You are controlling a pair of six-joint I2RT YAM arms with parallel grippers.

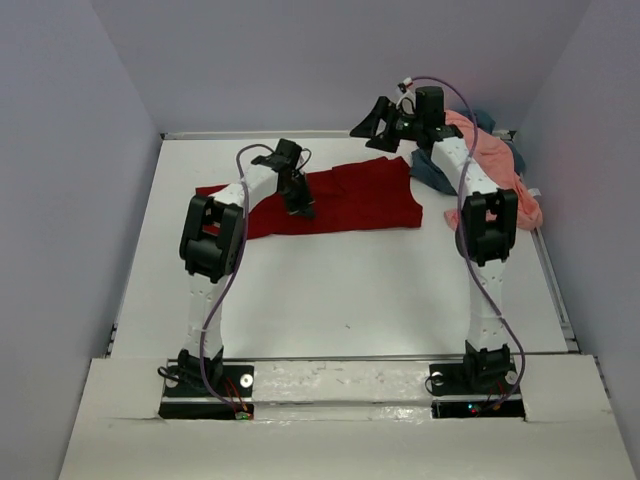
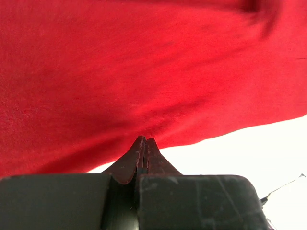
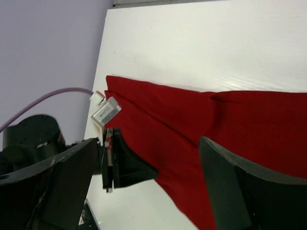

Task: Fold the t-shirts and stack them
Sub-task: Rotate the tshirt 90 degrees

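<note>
left hand (image 2: pixel 145 140) closed at red shirt (image 2: pixel 144 62) edge; right hand (image 1: pixel 372 128) spread, empty; pink shirt (image 1: pixel 500 165) only overhead

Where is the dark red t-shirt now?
Top view: the dark red t-shirt lies across the table's far middle, beneath the left fingers, left of the pink shirt in the far right corner.

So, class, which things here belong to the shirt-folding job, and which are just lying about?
Belong to the job: dark red t-shirt; salmon pink t-shirt; blue-grey t-shirt; left gripper, shut; right gripper, open.
Just there: white table; purple cables.
</note>
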